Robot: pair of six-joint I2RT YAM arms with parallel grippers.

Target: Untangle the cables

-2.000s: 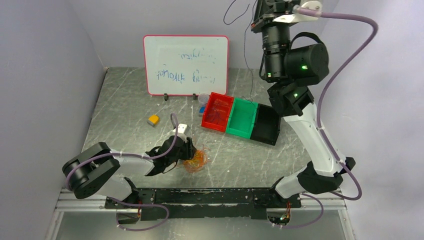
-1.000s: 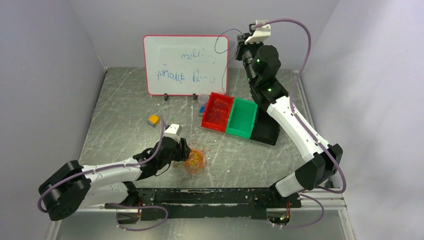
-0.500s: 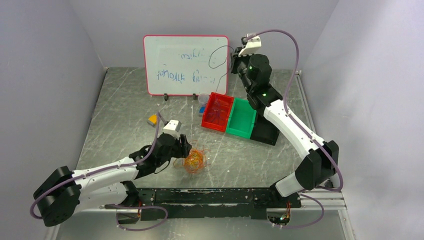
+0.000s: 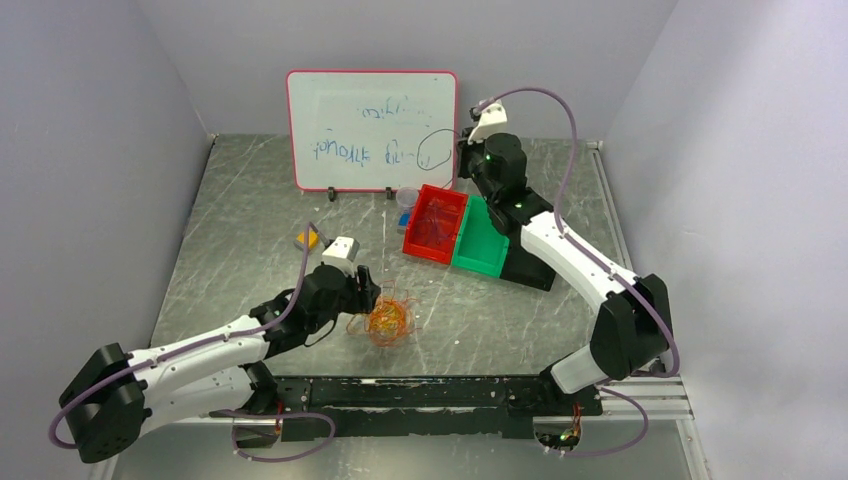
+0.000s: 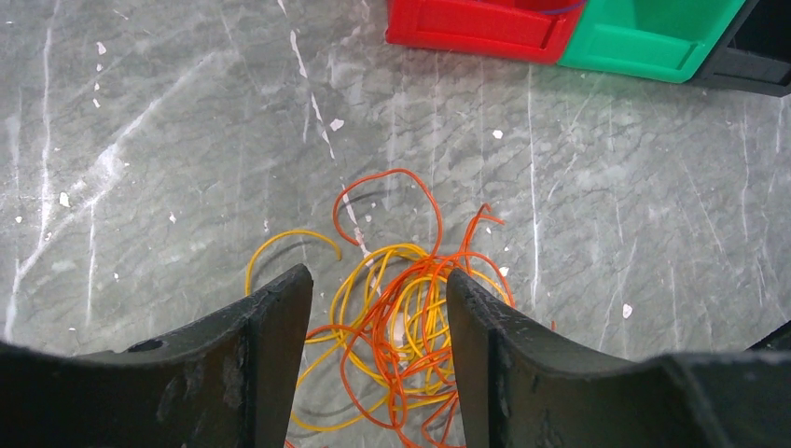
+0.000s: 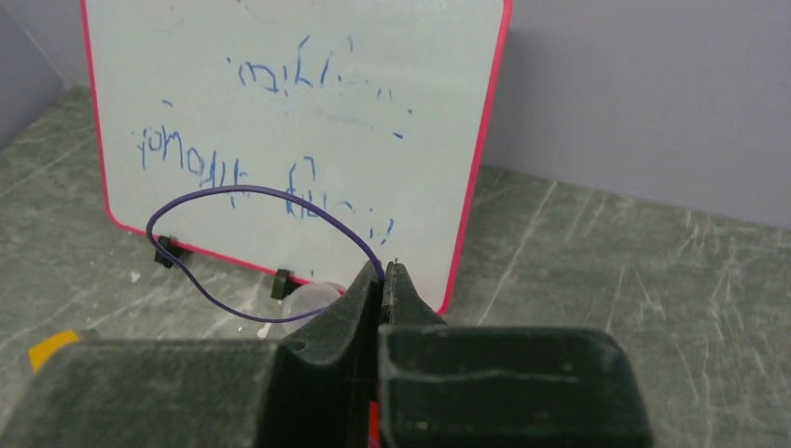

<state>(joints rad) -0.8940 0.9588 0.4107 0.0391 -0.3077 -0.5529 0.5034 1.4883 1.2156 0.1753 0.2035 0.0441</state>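
Two jobs run at once here, so start on the left. The left gripper (image 5: pixel 378 280) hangs low over the table (image 4: pixel 260 200), nearer the arm bases than the red bin (image 4: pixel 437 222) and to its left. Its jaws are parted with nothing between them. Right below sits the tangle (image 5: pixel 401 327), a loose knot of orange and yellow wire. One yellow end curls out away from the red bin and one orange loop arches toward it. Through the wrist camera the black fingers (image 5: pixel 275 327) straddle the knot without pinching a strand.

Over to the right, just behind the red bin and in front of the whiteboard (image 4: pixel 372 128), the right gripper (image 6: pixel 385 275) is clamped tight on a single purple cable (image 6: pixel 233 191). That cable stands out from the tips in a free loop, clear of the heap.

So one strand looks freed and on its way to being put down, and the red bin is the likely target, though from above I can't tell whether any of the strand hangs over the red bin yet.

Next, as I read it, the right arm needs to come down over the red bin and let go. The left needs to drop onto one outlying loop, probably the orange arch on the red-bin side. It should close on that wire alone and draw it out slowly so the rest of the knot doesn't come along.
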